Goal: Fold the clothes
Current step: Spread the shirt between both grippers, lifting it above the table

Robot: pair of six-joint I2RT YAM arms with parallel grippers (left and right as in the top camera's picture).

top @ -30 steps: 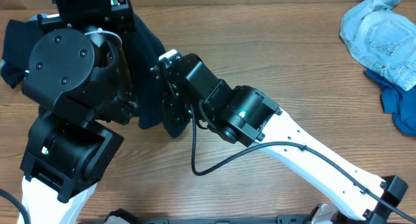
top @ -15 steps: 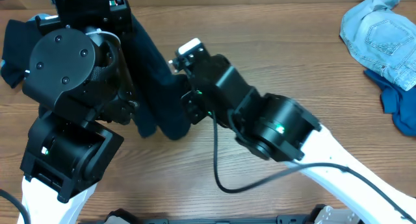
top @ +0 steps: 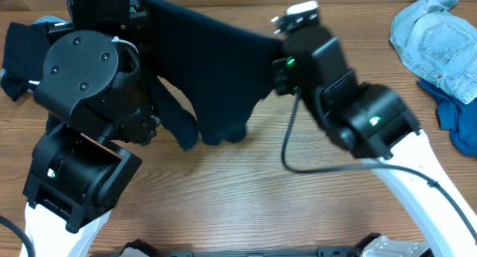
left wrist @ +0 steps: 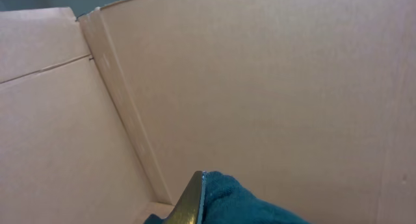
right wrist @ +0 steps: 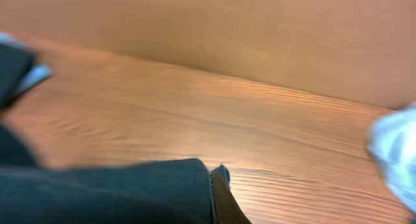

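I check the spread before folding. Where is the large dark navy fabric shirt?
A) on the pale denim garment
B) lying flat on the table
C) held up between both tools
C: the dark navy shirt spans from the left tool to the right tool, sagging below.

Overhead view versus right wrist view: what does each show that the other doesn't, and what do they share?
Only overhead: the left arm and right arm, the dark shirt stretched between them, more dark cloth at far left and a blue piece at the right edge. Only right wrist: a close look at its finger clamped on the shirt's edge. Both: the shirt, the table, and probably the pale denim, though that is just a blur in the wrist view.
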